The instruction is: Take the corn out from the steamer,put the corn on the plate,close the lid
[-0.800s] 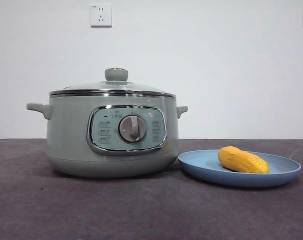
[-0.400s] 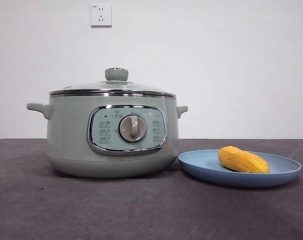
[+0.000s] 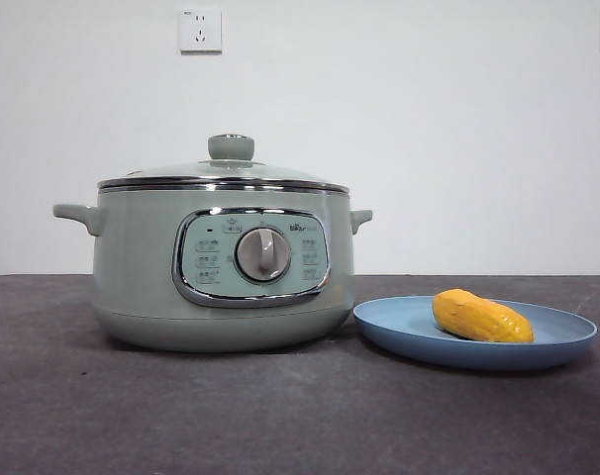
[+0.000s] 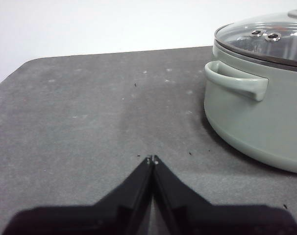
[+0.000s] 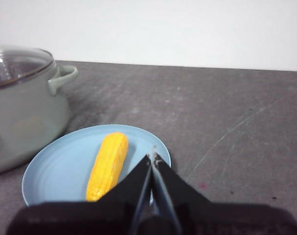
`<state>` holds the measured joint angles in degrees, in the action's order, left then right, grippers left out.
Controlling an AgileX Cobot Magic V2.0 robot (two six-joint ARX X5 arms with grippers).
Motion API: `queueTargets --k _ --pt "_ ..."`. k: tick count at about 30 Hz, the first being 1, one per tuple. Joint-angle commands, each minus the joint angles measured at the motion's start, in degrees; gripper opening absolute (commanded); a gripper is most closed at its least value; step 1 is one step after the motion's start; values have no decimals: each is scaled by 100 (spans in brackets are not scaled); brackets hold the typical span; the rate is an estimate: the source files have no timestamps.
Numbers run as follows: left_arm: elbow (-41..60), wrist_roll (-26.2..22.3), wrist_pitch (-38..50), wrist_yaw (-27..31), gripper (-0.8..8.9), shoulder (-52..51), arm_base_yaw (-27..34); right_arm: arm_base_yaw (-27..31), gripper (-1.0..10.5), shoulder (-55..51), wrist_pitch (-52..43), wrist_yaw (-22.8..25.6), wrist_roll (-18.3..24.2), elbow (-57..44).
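Corn [image 3: 481, 317] is lying on its side on the light-blue plate [image 3: 567, 346], which is sitting on the dark table [image 3: 280, 416] just beside the steamer [image 3: 142, 267]. From the right wrist camera the cob is resting a bit off-centre on the plate, well clear of the pot. The lid [image 3: 226, 176] is sitting flat on the steamer, chrome rim seated all the way round as far as I can tell, green knob pointing straight up. So going by how things are lying, I'd say all three steps are looking done: corn out, corn plated, lid closed. Nothing seems to be left except maybe the arms parking themselves. Speaking of which, neither arm is showing in the front view. The left claw [image 4: 152, 159] is hanging low over bare table near the pot's side handle [image 4: 236, 83], jaws pressed together and gripping nothing. The right claw [image 5: 152, 156] is hovering near the plate's edge, jaws also together and empty, not touching the corn.
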<state>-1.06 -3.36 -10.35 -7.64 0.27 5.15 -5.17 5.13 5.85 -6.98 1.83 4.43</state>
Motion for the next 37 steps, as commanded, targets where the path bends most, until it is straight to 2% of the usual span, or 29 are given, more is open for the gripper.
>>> queueTargets --k 1,3,10,37 --pt "79 50 28 -2 -3 -15 22 4 1 -214 -66 9 -203 -271" --pt "79 50 31 -2 -3 -15 22 2 1 -396 44 7 -358 -415" --pt "79 50 28 -2 -3 -15 22 4 1 -507 420 140 -350 -415" --pt "79 50 28 -4 -3 -15 22 -2 1 -503 404 138 -391 -415"
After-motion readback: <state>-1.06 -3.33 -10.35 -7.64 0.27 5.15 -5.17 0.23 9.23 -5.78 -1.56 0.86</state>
